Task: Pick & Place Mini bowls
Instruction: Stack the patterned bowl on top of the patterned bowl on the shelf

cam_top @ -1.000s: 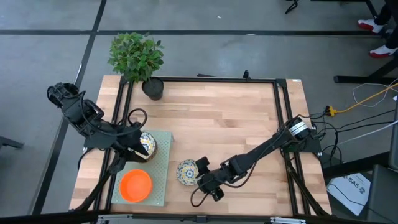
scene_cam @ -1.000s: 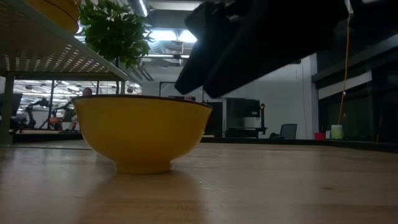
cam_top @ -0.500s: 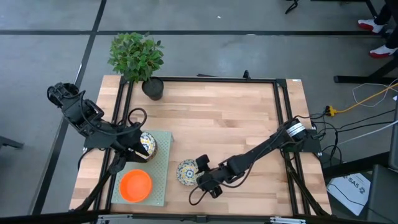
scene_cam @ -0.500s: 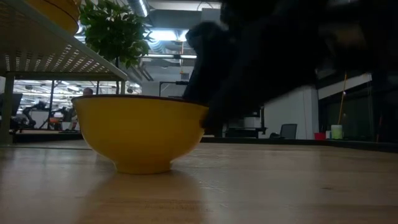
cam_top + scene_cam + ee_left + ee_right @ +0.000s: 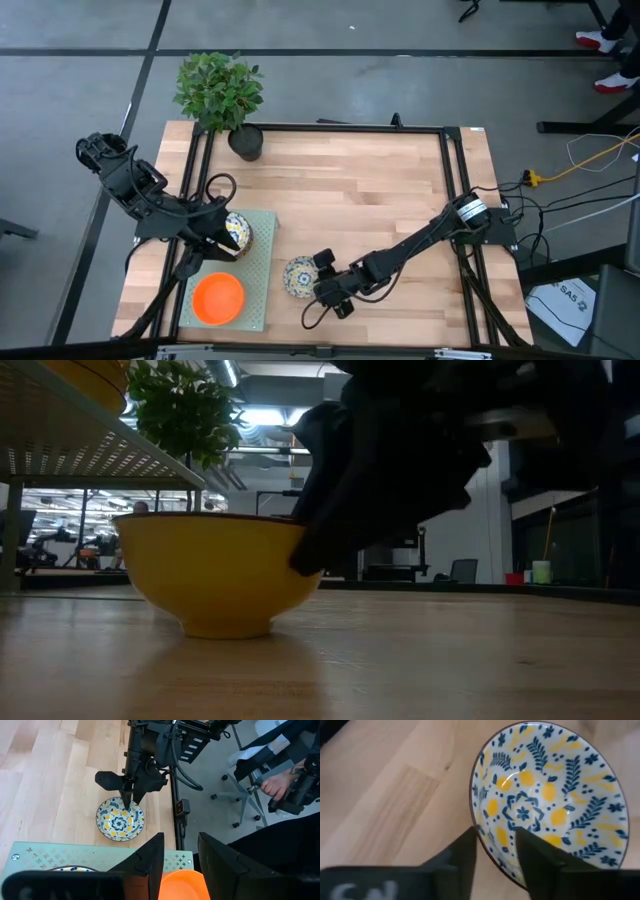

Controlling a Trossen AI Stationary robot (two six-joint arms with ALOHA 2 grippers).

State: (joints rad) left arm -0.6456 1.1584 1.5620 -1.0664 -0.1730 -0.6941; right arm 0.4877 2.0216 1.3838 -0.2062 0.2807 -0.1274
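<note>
A white bowl with a blue-and-yellow floral pattern (image 5: 299, 277) stands on its foot on the bare wood; in the low view its outside (image 5: 215, 575) is yellow. My right gripper (image 5: 324, 281) is open and low at this bowl's right rim (image 5: 481, 832). One finger stands over the inside and one outside. A second floral bowl (image 5: 237, 231) and an orange bowl (image 5: 218, 298) sit on a raised green shelf (image 5: 262, 258). My left gripper (image 5: 180, 865) is open and hovers over the shelf beside the second floral bowl. My right gripper straddles the floral bowl's right rim (image 5: 485, 845), slanting down from the table's right. One finger (image 5: 535, 857) is inside the bowl and the other (image 5: 462, 852) outside. Whether either finger touches the rim I cannot tell. The bowl stands upright on the table.
A leafy plant in a black pot (image 5: 245, 140) stands at the far left corner. Black frame rails (image 5: 452, 180) run along the table's edges. Bare wood stretches across the middle and right. A person's hand (image 5: 272, 785) shows beyond the table in the left wrist view.
My right gripper has moved down and a little toward the table's left, coming to the floral bowl's right rim. In the low view it has dropped from above the bowl to rim height.
</note>
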